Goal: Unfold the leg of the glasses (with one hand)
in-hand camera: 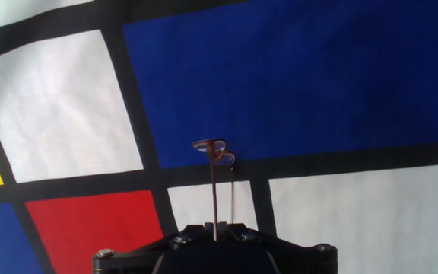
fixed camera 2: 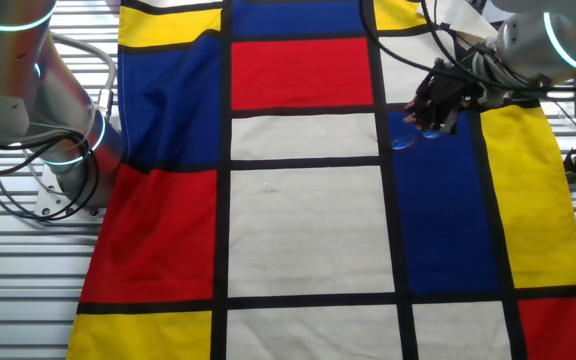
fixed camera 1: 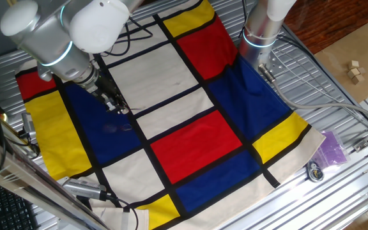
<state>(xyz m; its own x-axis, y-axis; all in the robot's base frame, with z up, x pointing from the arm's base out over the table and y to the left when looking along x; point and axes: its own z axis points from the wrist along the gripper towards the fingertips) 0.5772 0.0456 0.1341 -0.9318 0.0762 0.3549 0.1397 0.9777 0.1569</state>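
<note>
**Glasses held off the cloth, above the blue panel**

You have the gripper hanging over the checked cloth, at the edge of a blue panel just beside a black grid line. In the hand view the gripper sits at the bottom edge, its fingers drawn close together on a thin dark leg of the glasses. The leg runs straight away from the fingers; the small frame sits at its far end, seen against the blue panel and the black line below it. A second thin line runs beside the held leg; you cannot tell whether it is the other leg or a shadow.

In the other fixed view the glasses show as faint pale ovals just below the fingertips, over blue cloth. In one fixed view the gripper is near the corner where blue meets white; the glasses show only faintly there.

A second arm's base stands at the cloth's far edge, well apart.
</note>
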